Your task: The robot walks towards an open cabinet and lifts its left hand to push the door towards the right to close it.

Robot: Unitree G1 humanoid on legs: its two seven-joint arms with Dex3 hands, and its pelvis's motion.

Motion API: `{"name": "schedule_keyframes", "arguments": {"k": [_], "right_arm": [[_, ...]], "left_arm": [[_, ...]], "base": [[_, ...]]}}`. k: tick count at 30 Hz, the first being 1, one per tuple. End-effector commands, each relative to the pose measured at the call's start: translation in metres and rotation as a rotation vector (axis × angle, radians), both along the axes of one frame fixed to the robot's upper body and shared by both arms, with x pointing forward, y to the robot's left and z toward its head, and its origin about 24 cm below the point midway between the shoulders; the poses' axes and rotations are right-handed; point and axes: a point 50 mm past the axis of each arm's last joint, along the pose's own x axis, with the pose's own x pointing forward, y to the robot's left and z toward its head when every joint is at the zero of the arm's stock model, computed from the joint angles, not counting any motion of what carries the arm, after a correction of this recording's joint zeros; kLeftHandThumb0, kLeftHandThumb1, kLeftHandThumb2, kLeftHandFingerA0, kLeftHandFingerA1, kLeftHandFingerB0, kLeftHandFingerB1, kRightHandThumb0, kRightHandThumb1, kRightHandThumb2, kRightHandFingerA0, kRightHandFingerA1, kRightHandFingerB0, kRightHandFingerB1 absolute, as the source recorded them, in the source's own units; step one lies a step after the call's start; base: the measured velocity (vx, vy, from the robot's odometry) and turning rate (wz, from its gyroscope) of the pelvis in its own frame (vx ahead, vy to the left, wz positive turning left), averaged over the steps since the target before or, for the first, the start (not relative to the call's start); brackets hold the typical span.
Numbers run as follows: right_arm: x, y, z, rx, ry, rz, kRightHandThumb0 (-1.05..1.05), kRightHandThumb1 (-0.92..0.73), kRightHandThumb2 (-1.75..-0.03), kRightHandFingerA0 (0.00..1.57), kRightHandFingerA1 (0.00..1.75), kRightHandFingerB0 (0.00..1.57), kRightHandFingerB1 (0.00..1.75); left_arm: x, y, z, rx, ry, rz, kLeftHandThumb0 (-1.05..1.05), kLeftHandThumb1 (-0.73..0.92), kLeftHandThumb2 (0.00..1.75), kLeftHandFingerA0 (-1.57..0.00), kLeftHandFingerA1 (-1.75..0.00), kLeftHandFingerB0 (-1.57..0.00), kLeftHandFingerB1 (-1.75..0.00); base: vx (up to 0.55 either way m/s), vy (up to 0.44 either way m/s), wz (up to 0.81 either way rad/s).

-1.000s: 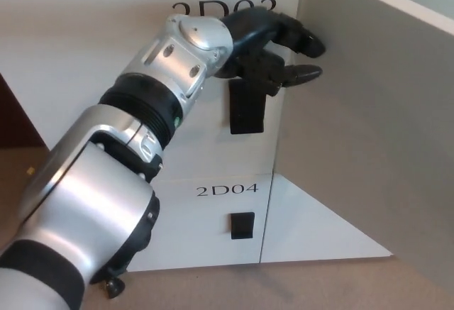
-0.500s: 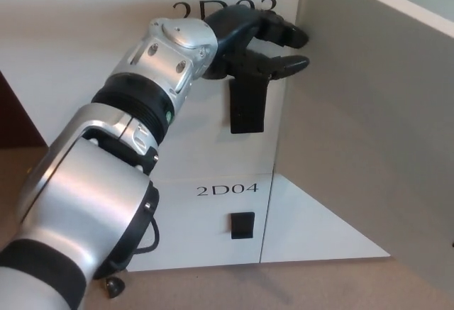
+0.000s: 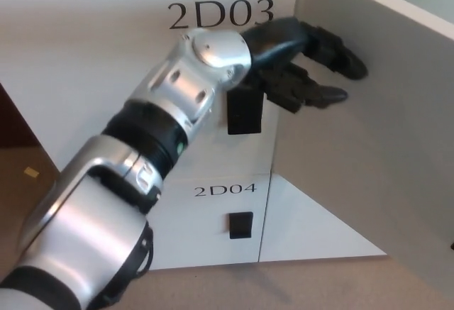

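Carpet (image 3: 213,289) below white cabinet (image 3: 85,47), left hand (image 3: 301,62) with fingers spread, against open door (image 3: 383,133)

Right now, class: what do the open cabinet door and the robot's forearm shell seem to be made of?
The open cabinet door looks like matte, pale grey-beige laminated board: a flat, even face with a lighter top edge; its core cannot be told. The forearm shell looks like satin silver metal or painted plastic: soft highlights and small recessed fasteners.

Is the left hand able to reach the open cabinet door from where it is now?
Probably yes. The left hand is raised with its fingers already over the outer face of the open door, and nothing stands between them.
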Motion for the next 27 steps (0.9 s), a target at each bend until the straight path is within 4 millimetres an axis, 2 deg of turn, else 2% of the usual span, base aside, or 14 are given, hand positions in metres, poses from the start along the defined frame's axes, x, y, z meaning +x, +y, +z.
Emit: {"name": "schedule_keyframes", "arguments": {"k": [1, 2, 4, 5, 9, 10, 12, 14, 17, 18, 23, 24, 26, 27], "right_arm": [[0.023, -0.004, 0.009, 0.002, -0.109, 0.046, -0.24, -0.69, -0.60, 0.72, 0.50, 0.62, 0.46], [0.023, -0.004, 0.009, 0.004, -0.113, 0.047, -0.22, -0.70, -0.60, 0.70, 0.50, 0.59, 0.46], [0.024, -0.005, 0.009, 0.006, -0.117, 0.048, -0.22, -0.70, -0.60, 0.70, 0.50, 0.59, 0.46], [0.024, -0.006, 0.009, -0.003, -0.113, 0.048, -0.24, -0.70, -0.61, 0.71, 0.48, 0.60, 0.44], [0.027, -0.009, 0.011, -0.030, -0.106, 0.051, -0.24, -0.70, -0.60, 0.72, 0.48, 0.60, 0.44], [0.028, -0.010, 0.012, -0.037, -0.111, 0.058, -0.24, -0.71, -0.61, 0.71, 0.47, 0.60, 0.44], [0.029, -0.010, 0.013, -0.039, -0.114, 0.061, -0.24, -0.71, -0.61, 0.71, 0.47, 0.60, 0.44], [0.029, -0.010, 0.012, -0.033, -0.120, 0.054, -0.23, -0.71, -0.60, 0.71, 0.48, 0.59, 0.44], [0.030, -0.010, 0.011, -0.042, -0.121, 0.050, -0.26, -0.70, -0.60, 0.72, 0.49, 0.59, 0.44], [0.030, -0.011, 0.010, -0.037, -0.115, 0.045, -0.25, -0.71, -0.61, 0.71, 0.47, 0.58, 0.43], [0.034, -0.012, 0.008, -0.051, -0.104, 0.039, -0.28, -0.69, -0.60, 0.72, 0.48, 0.61, 0.43], [0.036, -0.011, 0.006, -0.049, -0.116, 0.023, -0.27, -0.67, -0.59, 0.74, 0.50, 0.63, 0.45], [0.039, -0.009, 0.005, -0.042, -0.131, 0.003, -0.27, -0.67, -0.59, 0.74, 0.50, 0.63, 0.45], [0.043, -0.008, 0.003, -0.038, -0.138, 0.000, -0.27, -0.67, -0.59, 0.74, 0.50, 0.63, 0.45]], "left_arm": [[-0.209, -0.044, -0.028, 0.156, 0.184, -1.185, -0.51, 0.72, 0.61, -0.54, -0.47, -0.54, -0.42], [-0.211, -0.050, -0.030, 0.147, 0.194, -1.186, -0.48, 0.58, 0.97, -0.53, -0.65, -0.44, -0.57], [-0.213, -0.054, -0.031, 0.143, 0.202, -1.187, -0.48, 0.58, 0.97, -0.53, -0.65, -0.44, -0.57], [-0.214, -0.060, -0.033, 0.148, 0.207, -1.186, -0.46, 0.70, 0.61, -0.55, -0.50, -0.57, -0.44], [-0.220, -0.075, -0.048, 0.156, 0.216, -1.188, -0.51, 0.71, 0.62, -0.55, -0.47, -0.62, -0.45], [-0.224, -0.083, -0.056, 0.167, 0.218, -1.201, -0.52, 0.73, 0.62, -0.67, -0.53, -0.62, -0.46], [-0.226, -0.087, -0.058, 0.176, 0.218, -1.209, -0.52, 0.73, 0.62, -0.67, -0.53, -0.62, -0.46], [-0.232, -0.106, -0.067, 0.232, 0.271, -1.203, -0.50, 0.69, 0.60, -0.68, -0.52, -0.62, -0.46], [-0.240, -0.137, -0.065, 0.269, 0.285, -1.209, -0.50, 0.68, 0.60, -0.68, -0.51, -0.64, -0.46], [-0.243, -0.148, -0.061, 0.265, 0.289, -1.218, -0.48, 0.68, 0.60, -0.70, -0.59, -0.67, -0.47], [-0.251, -0.176, -0.048, 0.256, 0.291, -1.238, -0.49, 0.68, 0.60, -0.68, -0.56, -0.66, -0.48], [-0.250, -0.187, -0.040, 0.254, 0.240, -1.227, -0.47, 0.50, 0.56, -0.88, -0.51, -0.81, -0.48], [-0.248, -0.198, -0.032, 0.253, 0.182, -1.217, -0.47, 0.50, 0.56, -0.88, -0.51, -0.81, -0.48], [-0.226, -0.205, -0.023, 0.173, 0.155, -1.064, -0.31, 0.19, 0.48, -1.09, -0.55, -1.04, -0.53]], "base": [[0.00, 0.000, 0.00], [0.00, 0.000, 0.00], [0.00, 0.000, 0.00], [0.00, 0.000, 0.00], [0.00, 0.000, 0.00], [0.00, 0.000, 0.00], [0.00, 0.000, 0.00], [0.00, 0.000, 0.00], [0.00, 0.000, 0.00], [0.00, 0.000, 0.00], [0.00, 0.000, 0.00], [0.00, 0.000, 0.00], [0.00, 0.000, -0.06], [0.00, 0.000, 0.00]]}}
